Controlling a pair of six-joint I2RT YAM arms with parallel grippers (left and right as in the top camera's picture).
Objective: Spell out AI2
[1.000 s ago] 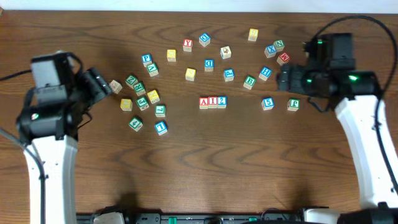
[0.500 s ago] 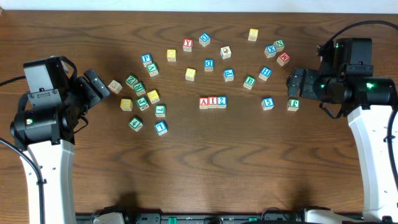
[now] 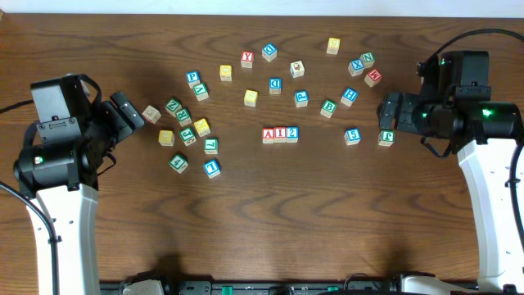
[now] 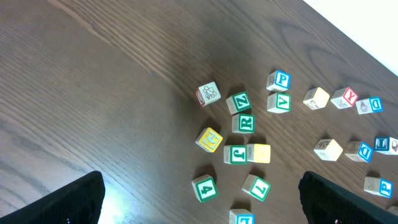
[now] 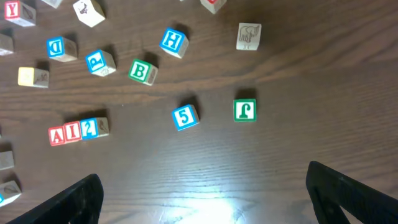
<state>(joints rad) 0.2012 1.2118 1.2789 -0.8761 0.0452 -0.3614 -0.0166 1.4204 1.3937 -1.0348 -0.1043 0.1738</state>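
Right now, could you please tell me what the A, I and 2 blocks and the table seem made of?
The A block, I block and 2 block look like painted wood: white faces, coloured print, bare tan side. The table looks like dark wood or laminate: grain lines, slight sheen.

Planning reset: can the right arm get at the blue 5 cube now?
Probably yes: right gripper is open nearby, and the blue 5 cube stands clear of its neighbour, the green cube.
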